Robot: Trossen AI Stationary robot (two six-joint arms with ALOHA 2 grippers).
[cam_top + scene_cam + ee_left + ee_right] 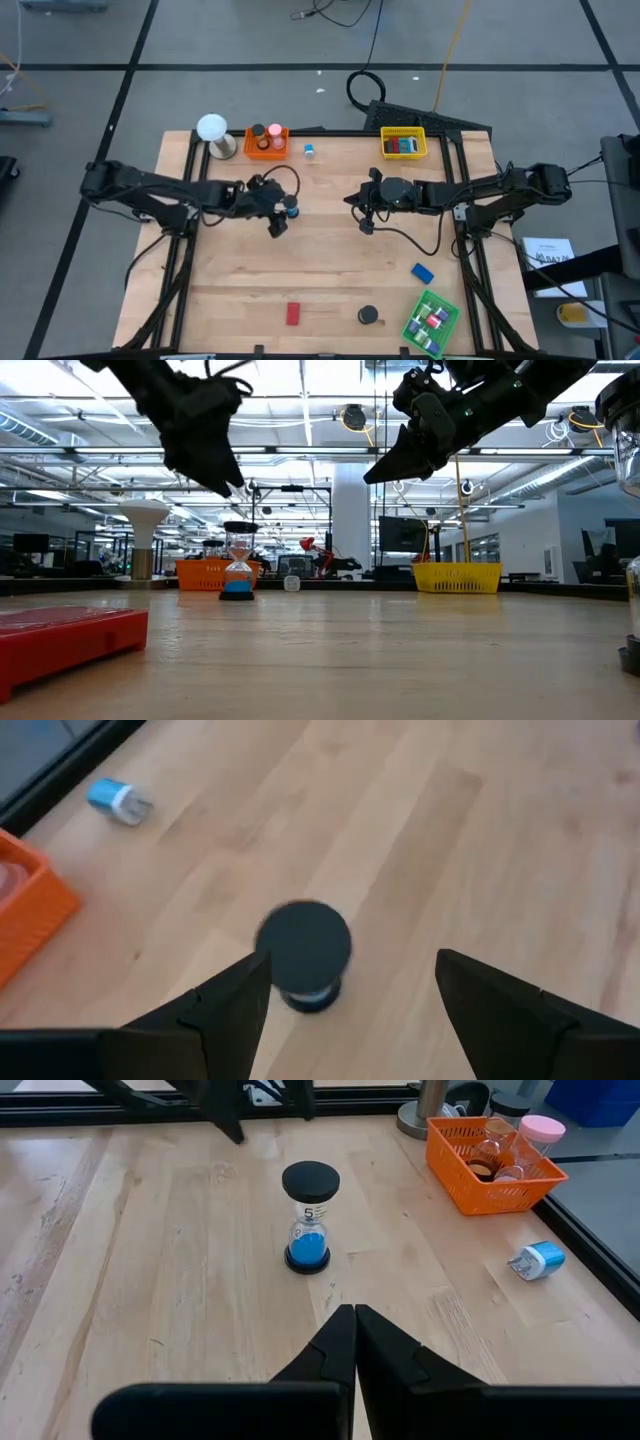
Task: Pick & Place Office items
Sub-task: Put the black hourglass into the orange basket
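A small sand timer (pixel 291 208) with black caps and blue sand stands upright on its base at mid-table, also in the right wrist view (pixel 309 1217) and the low view (pixel 238 565). My left gripper (pixel 283 218) hovers open above and just near of it, and the timer's black top (pixel 303 945) shows between and beyond the fingers. My right gripper (pixel 364 222) is shut and hangs in the air to the timer's right (pixel 354 1318). A red block (pixel 293 314), a black disc (pixel 369 316) and a blue block (pixel 422 271) lie near the front edge. A small blue-and-white piece (pixel 309 151) lies by the orange tray.
The orange tray (pixel 266 141) with items and the white ball on its base (pixel 213 135) sit at the far left. The yellow tray (pixel 403 143) is at the far right and the green tray (pixel 432 322) at the near right corner. Bare wood lies between the arms.
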